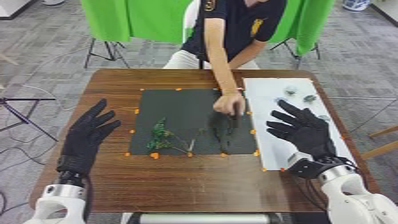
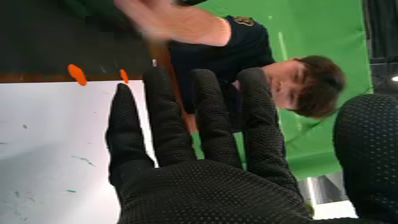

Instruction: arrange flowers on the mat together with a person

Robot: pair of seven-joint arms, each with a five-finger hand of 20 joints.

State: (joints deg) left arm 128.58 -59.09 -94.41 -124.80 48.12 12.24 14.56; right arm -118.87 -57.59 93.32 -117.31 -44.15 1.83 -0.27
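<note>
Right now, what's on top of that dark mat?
On the dark mat lie green sprigs toward the left and darker stems toward the right. A person's hand is over its far right part; whatever lies directly beneath that hand is hidden.

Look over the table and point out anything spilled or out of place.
Small green bits lie scattered on the white sheet, apart from the greenery on the dark mat; they look like stray clippings. Nothing else stands out.
</note>
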